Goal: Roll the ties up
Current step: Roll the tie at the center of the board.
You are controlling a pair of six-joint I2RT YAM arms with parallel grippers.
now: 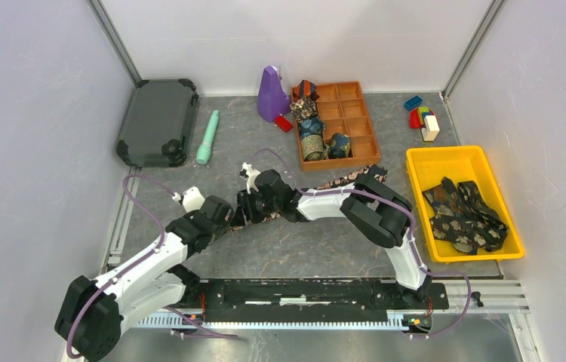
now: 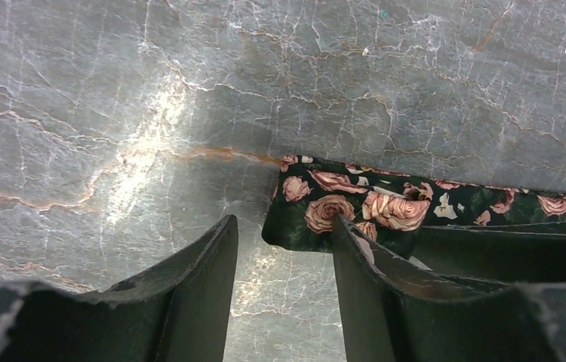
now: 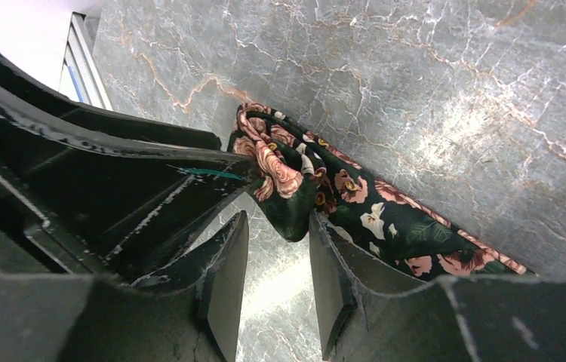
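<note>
Dark fingers fill the bottom of both wrist views, the left gripper point(image 2: 284, 260) half open and empty beside the end of the rose-patterned tie point(image 2: 386, 207), the right gripper point(image 3: 276, 253) partly open with the folded tip at its mouth, mid-frame on the marbled table point(image 2: 114, 113).

The table point(image 1: 302, 249) has a grey, marble-veined top with pale and rust-coloured cracks running through it. At its far left corner lies a dark grey case point(image 1: 158, 121), and just beside that a mint-green cylinder point(image 1: 207, 138). Near the far middle stands a purple object point(image 1: 272, 94) with a red block point(image 1: 284, 123) at its foot, next to a wooden divided tray point(image 1: 361, 124). A cluster of coloured blocks point(image 1: 422, 118) sits at the far right. A yellow bin point(image 1: 446, 153) rests along the right side. A rose-patterned tie point(image 1: 338, 181) lies flat across the middle.
</note>
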